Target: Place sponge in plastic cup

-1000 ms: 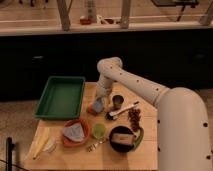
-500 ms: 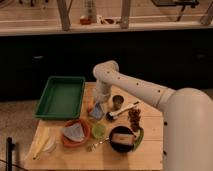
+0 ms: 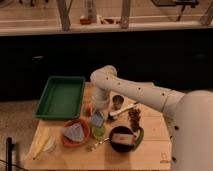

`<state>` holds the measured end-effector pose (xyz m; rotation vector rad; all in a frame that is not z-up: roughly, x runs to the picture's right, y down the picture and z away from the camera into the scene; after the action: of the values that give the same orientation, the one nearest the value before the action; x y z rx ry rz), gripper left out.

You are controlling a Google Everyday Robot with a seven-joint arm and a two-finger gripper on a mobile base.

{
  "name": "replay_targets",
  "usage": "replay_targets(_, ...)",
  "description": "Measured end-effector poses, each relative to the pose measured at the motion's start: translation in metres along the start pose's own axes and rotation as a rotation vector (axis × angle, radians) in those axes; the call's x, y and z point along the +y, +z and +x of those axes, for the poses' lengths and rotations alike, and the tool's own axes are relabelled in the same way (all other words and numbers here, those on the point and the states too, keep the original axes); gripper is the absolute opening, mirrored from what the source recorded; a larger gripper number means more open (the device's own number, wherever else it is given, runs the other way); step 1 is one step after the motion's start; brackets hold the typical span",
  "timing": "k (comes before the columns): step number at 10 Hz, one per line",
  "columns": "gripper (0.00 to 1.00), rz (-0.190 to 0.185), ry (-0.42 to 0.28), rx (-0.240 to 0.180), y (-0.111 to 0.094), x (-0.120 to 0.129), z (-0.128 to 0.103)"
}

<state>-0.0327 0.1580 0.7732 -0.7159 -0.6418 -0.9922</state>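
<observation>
Dark cabinet front and glazed framing behind a wooden table [image 3: 150,152]. Compared with the view half a second before: gripper [image 3: 98,114] brought toward the table's front, from level with the near corner of the green tray [image 3: 60,97] to a place directly over the green plastic cup [image 3: 98,132]; white arm [image 3: 135,92] moved with it; objects on the table left unmoved. Writing: only a faint mark near the table's right front corner, too small to read. Located the sponge [image 3: 97,120] as a pale blue-grey block at the gripper's tip, just above the cup's rim and not yet inside it; could not separate its outline from the gripper's own parts, nor tell whether the gripper was open or closed upon it. Arranged around the cup: orange plate [image 3: 85,127] bearing a grey-blue object, to the left; black bowl [image 3: 114,142] holding a pale packet, to the right; metal can [image 3: 117,101] behind, beside the arm; small orange-red item [image 3: 89,108] just left of the gripper; brown clustered item [image 3: 134,118] right of the can; pale yellow item [image 3: 42,146] near the table's left front edge.
</observation>
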Motion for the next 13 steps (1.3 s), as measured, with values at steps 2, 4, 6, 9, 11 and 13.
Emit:
replay_targets(2, 0.0, -0.013, -0.047, -0.002, 0.003, 0.008, -0.013)
replay_targets(4, 0.0, -0.031, -0.087, -0.002, 0.006, 0.012, -0.025)
replay_targets(6, 0.0, -0.04, -0.118, -0.002, 0.008, 0.015, -0.031)
replay_targets(9, 0.18, -0.059, -0.168, -0.012, 0.009, 0.021, -0.038)
replay_targets(11, 0.39, -0.072, -0.186, -0.017, 0.01, 0.022, -0.041)
replay_targets(13, 0.6, -0.073, -0.192, -0.018, 0.01, 0.023, -0.041)
